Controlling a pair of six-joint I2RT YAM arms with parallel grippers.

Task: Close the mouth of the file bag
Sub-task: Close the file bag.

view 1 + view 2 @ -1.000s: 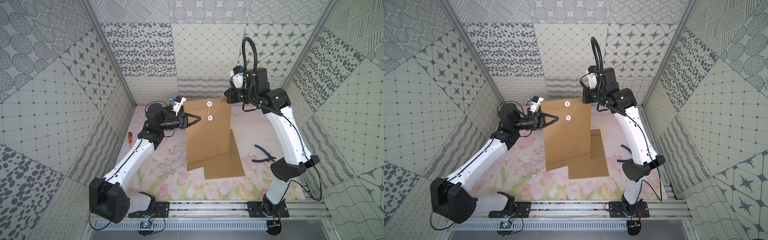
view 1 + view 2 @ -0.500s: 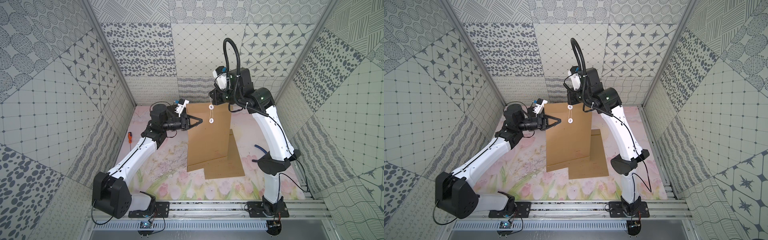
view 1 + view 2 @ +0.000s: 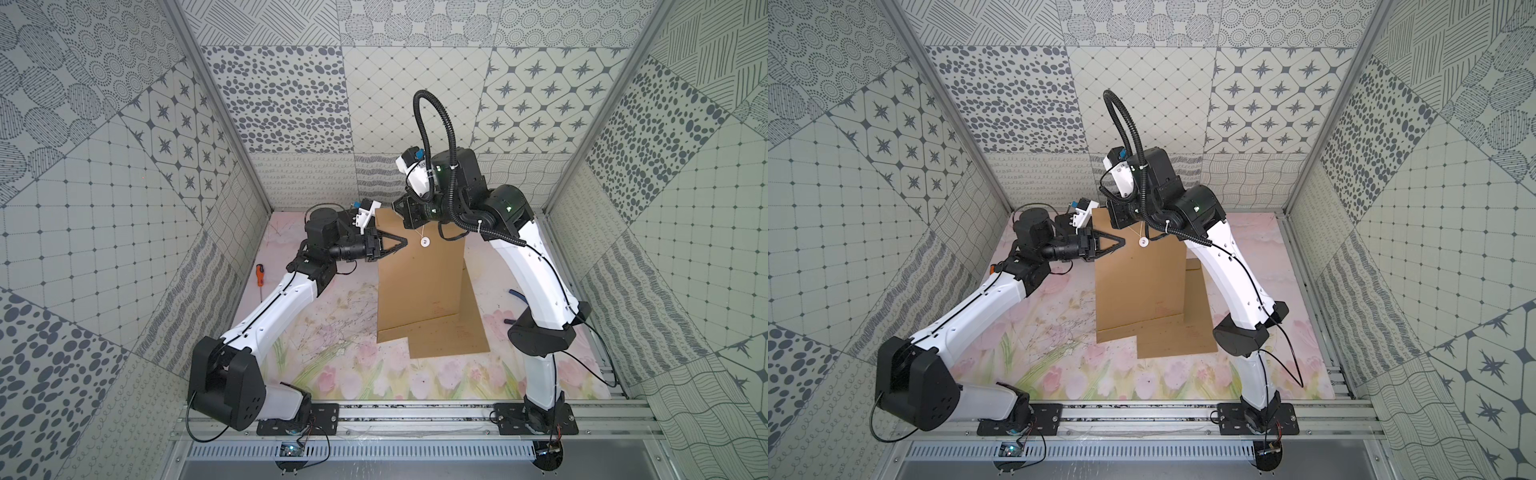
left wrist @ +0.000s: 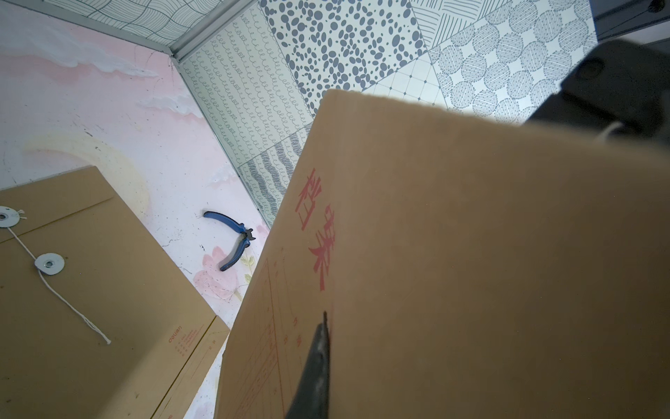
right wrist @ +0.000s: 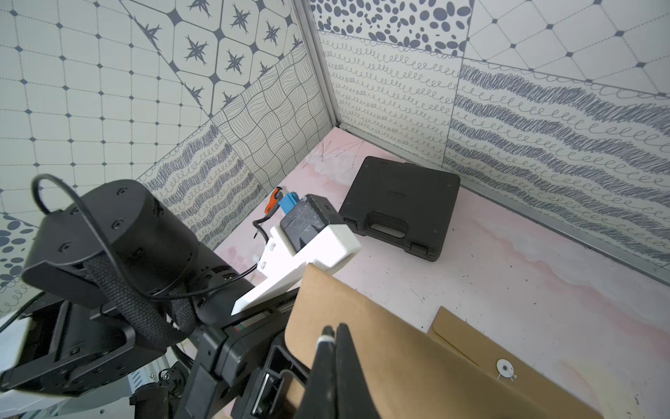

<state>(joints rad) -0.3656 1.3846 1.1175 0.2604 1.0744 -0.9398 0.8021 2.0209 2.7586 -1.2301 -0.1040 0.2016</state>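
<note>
A brown paper file bag (image 3: 419, 291) (image 3: 1138, 291) stands lifted on end over the table. My left gripper (image 3: 401, 241) (image 4: 325, 317) is shut on its left edge near the top; one finger lies on the red-printed face (image 4: 471, 254), the other is hidden behind it. My right gripper (image 5: 333, 330) hovers at the bag's top edge (image 5: 380, 344), shut on the white string (image 5: 325, 338). The string runs down to a white disc (image 3: 424, 242) (image 3: 1143, 242) on the bag. In both top views the right gripper covers the bag's mouth.
A second file bag (image 3: 453, 336) (image 4: 90, 290) lies flat under the lifted one. Blue pliers (image 4: 234, 235) lie at the right, an orange-handled screwdriver (image 3: 259, 276) by the left wall. A black case (image 5: 398, 206) sits in the back corner.
My right gripper has swung left and down with the string, from the bag's top right corner to over its top middle, covering the upper disc. The left gripper shifted slightly right, holding the bag.
</note>
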